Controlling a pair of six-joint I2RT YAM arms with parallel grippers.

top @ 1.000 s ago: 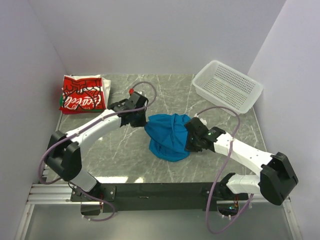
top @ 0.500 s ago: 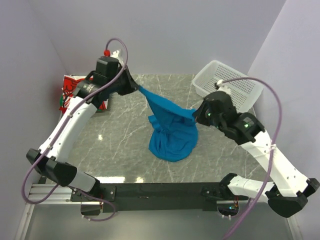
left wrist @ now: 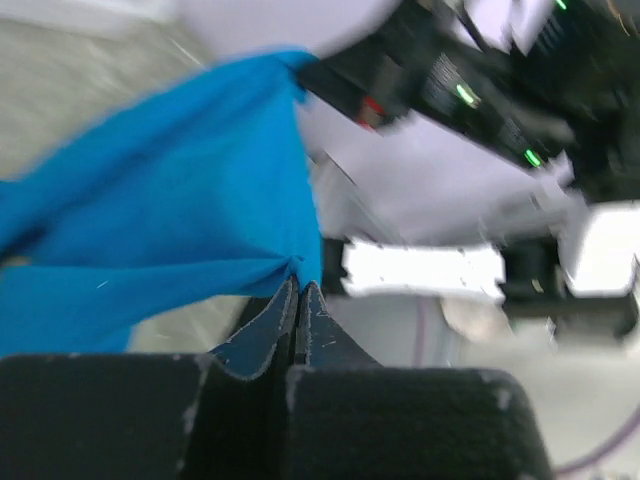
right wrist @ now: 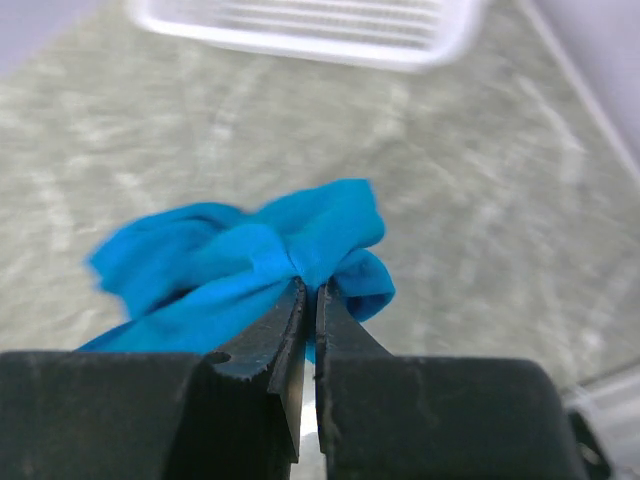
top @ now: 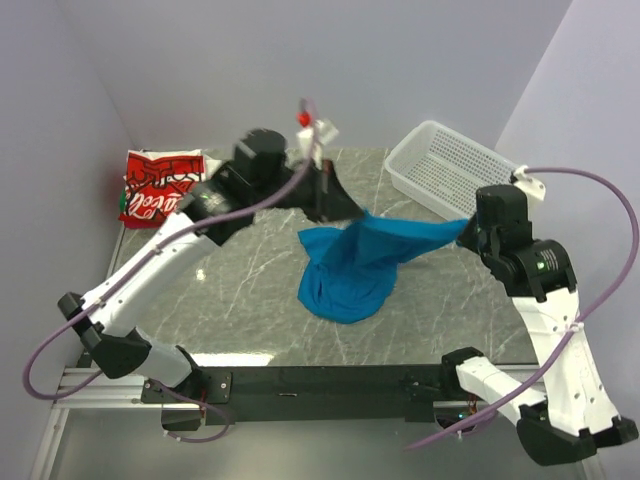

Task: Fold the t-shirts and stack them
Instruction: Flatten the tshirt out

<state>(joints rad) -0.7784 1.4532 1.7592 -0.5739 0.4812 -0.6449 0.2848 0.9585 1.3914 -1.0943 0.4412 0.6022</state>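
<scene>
The bright-blue t-shirt (top: 355, 262) hangs stretched between both grippers above the table middle, its lower part bunched on the marble. My left gripper (top: 358, 213) is shut on one edge of it; the cloth (left wrist: 170, 230) shows pinched at the tips (left wrist: 298, 285). My right gripper (top: 466, 226) is shut on the other edge; bunched blue cloth (right wrist: 250, 260) sits at its tips (right wrist: 309, 283). The folded red-and-white t-shirt (top: 160, 187) with white script lies at the far left corner.
A white perforated basket (top: 455, 172) stands at the far right corner and shows at the top of the right wrist view (right wrist: 310, 25). Grey walls close in the left, back and right. The black arm rail (top: 300, 382) runs along the near edge.
Both grippers took hold of the blue t-shirt and lifted it off the table. The left gripper then swung right toward the middle and the right gripper moved right, pulling the cloth out between them.
</scene>
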